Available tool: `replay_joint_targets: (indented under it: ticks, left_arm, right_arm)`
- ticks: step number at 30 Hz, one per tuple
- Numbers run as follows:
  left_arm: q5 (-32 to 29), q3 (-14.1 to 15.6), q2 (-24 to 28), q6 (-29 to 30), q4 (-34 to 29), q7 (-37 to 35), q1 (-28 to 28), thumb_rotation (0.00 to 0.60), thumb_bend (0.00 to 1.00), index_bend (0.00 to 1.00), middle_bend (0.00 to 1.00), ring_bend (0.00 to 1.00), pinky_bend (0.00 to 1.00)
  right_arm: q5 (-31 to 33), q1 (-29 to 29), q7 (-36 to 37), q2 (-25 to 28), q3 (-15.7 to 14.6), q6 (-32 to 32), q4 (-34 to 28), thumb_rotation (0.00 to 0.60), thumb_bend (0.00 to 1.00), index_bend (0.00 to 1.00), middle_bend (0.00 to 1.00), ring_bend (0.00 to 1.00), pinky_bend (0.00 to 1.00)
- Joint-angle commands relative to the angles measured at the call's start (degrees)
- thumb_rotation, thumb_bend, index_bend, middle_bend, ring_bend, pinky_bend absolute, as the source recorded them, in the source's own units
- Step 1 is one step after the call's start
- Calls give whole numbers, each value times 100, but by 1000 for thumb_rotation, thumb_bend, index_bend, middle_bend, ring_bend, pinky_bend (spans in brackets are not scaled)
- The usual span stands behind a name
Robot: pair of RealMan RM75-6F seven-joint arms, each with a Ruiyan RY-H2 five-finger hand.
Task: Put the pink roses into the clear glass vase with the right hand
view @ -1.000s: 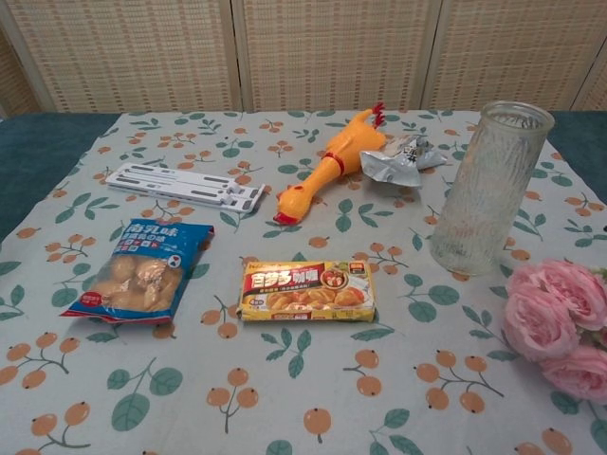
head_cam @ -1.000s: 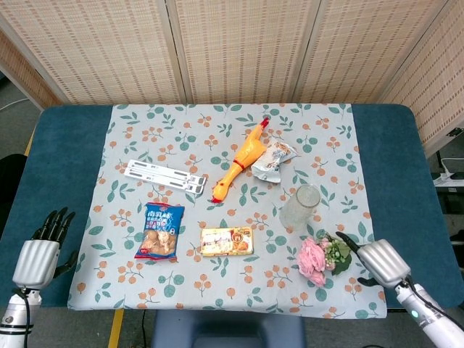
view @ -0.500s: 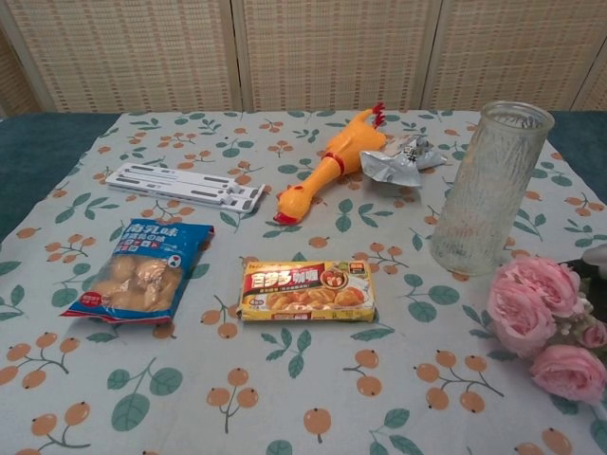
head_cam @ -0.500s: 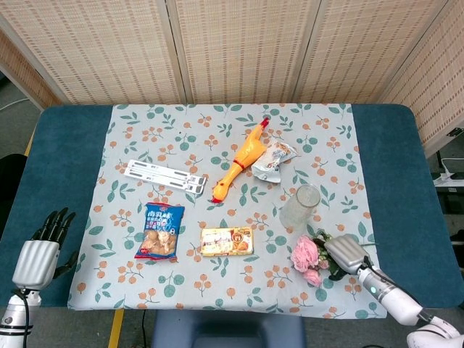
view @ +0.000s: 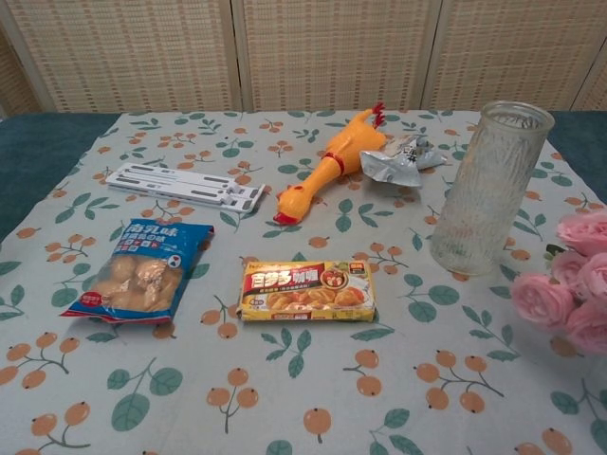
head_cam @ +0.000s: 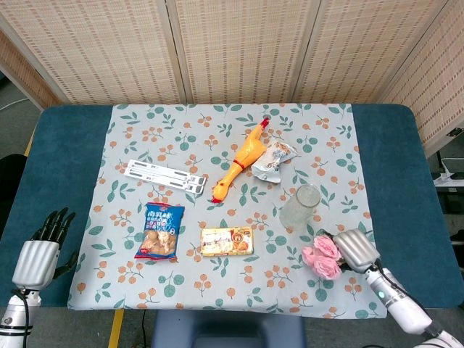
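Note:
The pink roses (head_cam: 322, 256) lie near the table's front right, just in front of the clear glass vase (head_cam: 301, 206), which stands upright and empty. My right hand (head_cam: 354, 250) is closed over the bunch's stem end, with the blooms sticking out to its left. In the chest view the roses (view: 574, 289) sit at the right edge, right of the vase (view: 488, 185) and below its rim; the right hand does not show there. My left hand (head_cam: 40, 254) hovers off the table's front left corner, fingers spread, holding nothing.
On the floral cloth (head_cam: 145, 130) lie a yellow rubber chicken (head_cam: 241, 161), a foil packet (head_cam: 273, 159), a white flat rack (head_cam: 164, 175), a blue snack bag (head_cam: 160, 231) and a yellow food box (head_cam: 227, 241). Woven screens stand behind the table.
My right hand came in from the right and closed over the roses' stems. The bunch has shifted right and sits higher in the chest view. The left hand has not moved.

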Motion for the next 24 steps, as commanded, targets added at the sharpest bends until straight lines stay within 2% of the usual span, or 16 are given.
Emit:
replay_joint_targets:
  ticks: [1,3,6,11,15,18,22,24]
  left_arm:
    - [2,-1,2,1,-5,6,1,600,336,35,0,8,343]
    - [5,-2,8,7,-18,-4,3,600,336,35,0,9,343]
    - [8,-4,15,18,-24,-18,10,600,335,36,0,8,343]
    - [14,-8,27,22,-34,-59,10,600,335,41,0,9,343]
    - [35,-2,33,30,-45,-61,11,600,336,45,0,10,343]
    - [39,-2,34,39,-47,-53,16,600,336,48,0,16,343]
    - [31,-2,31,27,-42,-55,15,600,336,48,0,17,343]
    - [11,-2,23,-7,-32,-48,8,600,336,49,0,17,343]
  right_arm:
    - [-918,-97,933,595,-177,618,-882,600,408,929,879,921,1000]
    - [-1359,-120,1363,943,-298,898,-1368,600,418,929,880,924,1000]
    - [-1677,-234,1777,1351,-413,1290,-2039,600,463,929,888,936,1000]
    - [-1588,-334,2066,1663,-392,1530,-2781,600,551,918,891,942,1000]
    - [-1274,-218,2508,1986,-159,1563,-3384,600,580,911,891,941,1000]
    - [-918,-95,2815,2137,134,1607,-3650,600,589,910,891,941,1000]
    - [-699,-12,2982,2216,274,1561,-3769,600,602,909,891,941,1000]
    - [-295,152,3265,2332,526,1471,-3943,600,613,906,891,941,1000]
